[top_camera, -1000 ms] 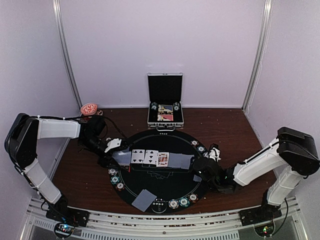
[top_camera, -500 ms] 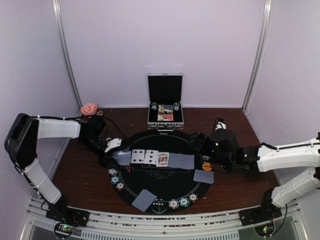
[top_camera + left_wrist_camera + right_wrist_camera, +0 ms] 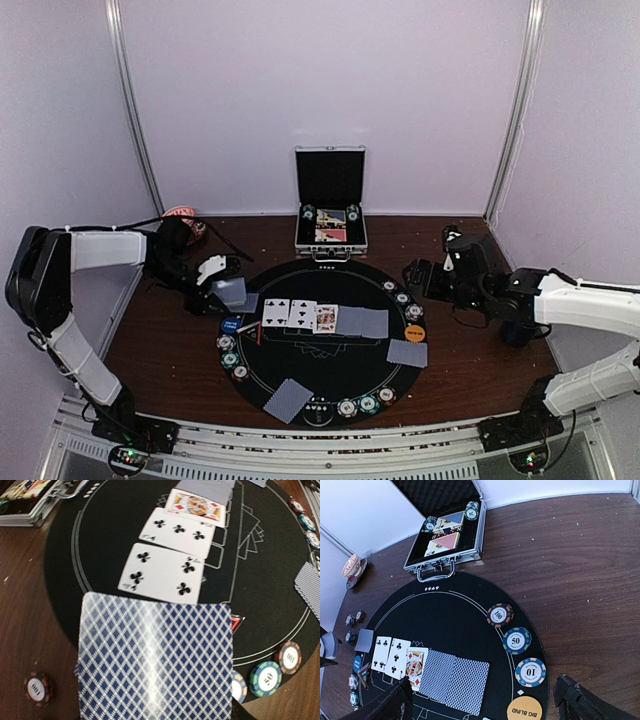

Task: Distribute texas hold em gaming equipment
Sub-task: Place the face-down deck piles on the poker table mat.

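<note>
My left gripper [image 3: 218,285] is off the left rim of the round black mat [image 3: 320,275]. It is shut on blue-backed playing cards [image 3: 231,292], which fill the lower left wrist view [image 3: 155,660] and hide the fingers. Three face-up cards [image 3: 300,315] and two face-down ones [image 3: 362,322] lie in a row on the mat. Single face-down cards lie at the right [image 3: 407,352] and front [image 3: 287,400]. My right gripper [image 3: 422,275] is open and empty above the mat's right rear rim. Below it are striped chips [image 3: 516,640] and the orange button [image 3: 524,710].
The open silver case [image 3: 330,200] with cards and chips stands behind the mat. A red patterned cup [image 3: 180,215] is at the back left. Chips line the mat's left [image 3: 230,358] and front [image 3: 357,405] rims, beside a blue button [image 3: 231,326]. Three chips lie on the wood.
My right arm has lifted off the mat's right side and swung back to the right rear, leaving a face-down card there. My left gripper has drawn back left with its cards.
</note>
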Robot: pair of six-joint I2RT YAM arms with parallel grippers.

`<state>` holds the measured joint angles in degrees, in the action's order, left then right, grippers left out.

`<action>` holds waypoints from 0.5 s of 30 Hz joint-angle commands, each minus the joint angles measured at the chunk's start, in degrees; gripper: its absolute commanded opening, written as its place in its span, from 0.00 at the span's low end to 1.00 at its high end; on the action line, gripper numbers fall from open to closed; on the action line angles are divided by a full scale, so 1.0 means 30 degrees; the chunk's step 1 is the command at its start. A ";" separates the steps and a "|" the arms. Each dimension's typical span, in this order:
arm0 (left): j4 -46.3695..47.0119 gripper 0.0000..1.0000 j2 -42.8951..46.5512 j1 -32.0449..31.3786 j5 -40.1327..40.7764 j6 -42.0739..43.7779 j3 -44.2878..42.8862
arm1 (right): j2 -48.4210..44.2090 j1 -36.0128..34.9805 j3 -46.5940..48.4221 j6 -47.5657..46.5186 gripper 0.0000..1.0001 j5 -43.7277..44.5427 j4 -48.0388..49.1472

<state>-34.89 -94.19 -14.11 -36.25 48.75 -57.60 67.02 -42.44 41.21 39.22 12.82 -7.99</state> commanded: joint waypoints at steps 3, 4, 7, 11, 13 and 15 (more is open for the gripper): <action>-0.0311 0.58 -0.0193 0.2821 0.0403 -0.0689 -0.0812 | 0.1395 0.0402 0.0696 -0.1281 1.00 -0.2933 0.0058; -0.0236 0.58 -0.0310 0.3263 0.0443 -0.0796 -0.0783 | 0.1668 0.0397 0.0679 -0.1306 1.00 -0.3303 0.0358; -0.0115 0.58 -0.0729 0.4538 0.0323 -0.1070 -0.0819 | 0.2427 0.0390 0.0711 -0.1281 1.00 -0.4371 0.0970; 0.0020 0.57 -0.0901 0.6456 0.0167 -0.1479 -0.0974 | 0.2623 0.0375 0.0268 -0.0946 1.00 -0.5888 0.1630; 0.0212 0.57 -0.1034 0.7177 0.0340 -0.1767 -0.1039 | 0.2234 0.0362 -0.0142 -0.0762 1.00 -0.6478 0.1999; 0.0356 0.58 -0.1231 0.7825 0.0421 -0.2035 -0.1068 | 0.1594 0.0346 -0.0567 -0.0601 1.00 -0.6815 0.2257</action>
<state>-34.76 -97.01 5.91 -34.70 44.93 -58.96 74.91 -41.41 41.67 36.42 -3.16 -4.60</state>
